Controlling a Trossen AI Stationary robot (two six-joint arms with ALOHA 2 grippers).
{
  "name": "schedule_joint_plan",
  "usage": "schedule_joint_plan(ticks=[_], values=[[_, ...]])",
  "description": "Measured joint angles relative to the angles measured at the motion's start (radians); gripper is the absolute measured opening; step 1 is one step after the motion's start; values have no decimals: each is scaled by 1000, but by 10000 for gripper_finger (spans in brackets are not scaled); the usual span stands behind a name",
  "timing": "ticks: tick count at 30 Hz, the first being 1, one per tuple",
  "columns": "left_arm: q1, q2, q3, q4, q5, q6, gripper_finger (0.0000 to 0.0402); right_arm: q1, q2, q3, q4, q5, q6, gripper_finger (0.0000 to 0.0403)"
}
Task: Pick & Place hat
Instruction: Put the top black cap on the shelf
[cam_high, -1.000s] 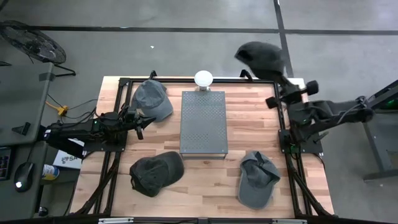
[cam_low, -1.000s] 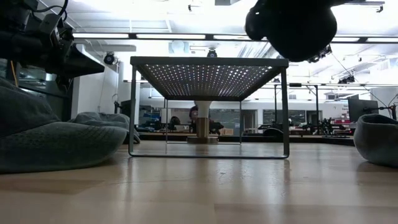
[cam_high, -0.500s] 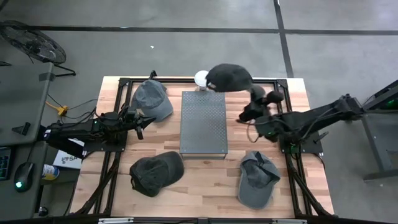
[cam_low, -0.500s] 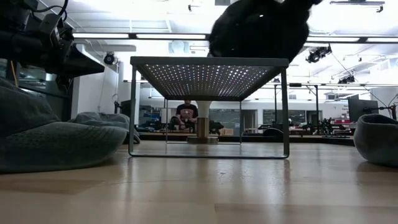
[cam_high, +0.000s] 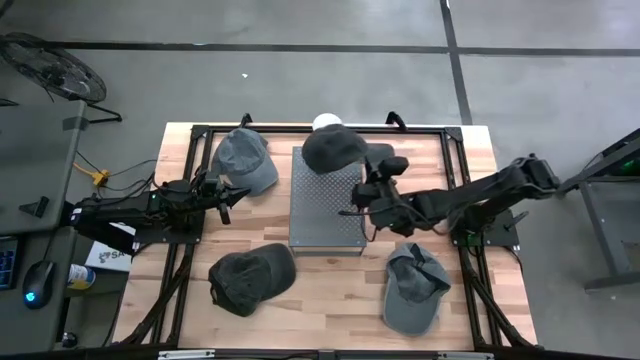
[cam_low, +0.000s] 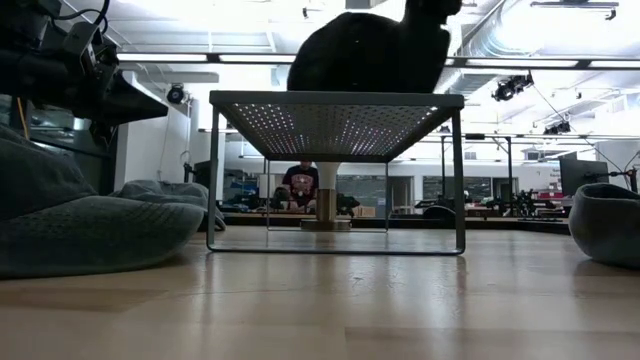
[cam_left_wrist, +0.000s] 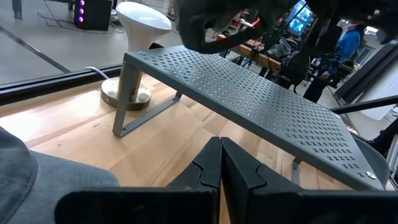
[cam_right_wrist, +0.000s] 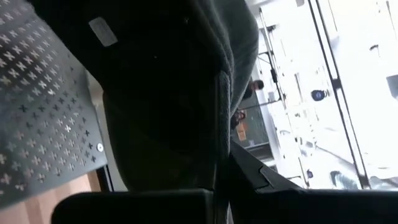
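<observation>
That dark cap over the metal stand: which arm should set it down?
The right arm. Its gripper is shut on the dark cap above the perforated stand; the left gripper waits shut beside the grey cap.

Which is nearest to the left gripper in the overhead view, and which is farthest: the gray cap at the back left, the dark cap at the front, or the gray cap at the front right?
From the left gripper, at the table's left side:
1. Gray cap at the back left, just behind it.
2. Dark cap at the front, on the front left side.
3. Gray cap at the front right, across the table past the perforated stand.
</observation>
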Motion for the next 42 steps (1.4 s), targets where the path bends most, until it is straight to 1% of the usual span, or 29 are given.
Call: schedule_joint_plan(ticks=[9, 12, 17, 22, 24, 26, 29, 35, 39, 42], values=[[0, 0, 0, 0, -1, 0, 1, -6, 66, 68, 8, -21, -48, 5], [0, 0, 0, 0, -1, 0, 1, -17, 82, 71, 8, -47, -77, 5], [0, 0, 0, 0, -1, 0, 1, -33, 104, 71, 32, -57, -114, 5], [0, 0, 0, 0, -1, 0, 1, -35, 117, 70, 51, -98, -143, 5], [0, 0, 0, 0, -2, 0, 1, -39, 117, 66, 51, -134, -143, 5], [0, 0, 0, 0, -2, 0, 1, -49, 120, 65, 50, -159, -131, 5], [0, 0, 0, 0, -2, 0, 1, -70, 124, 65, 41, -160, -121, 5], [0, 0, 0, 0, -5, 0, 1, -105, 124, 64, -19, -171, -14, 5], [0, 0, 0, 0, -5, 0, 1, -107, 124, 64, -54, -238, 33, 5], [0, 0, 0, 0, -5, 0, 1, -116, 125, 64, -78, -267, 60, 5]])
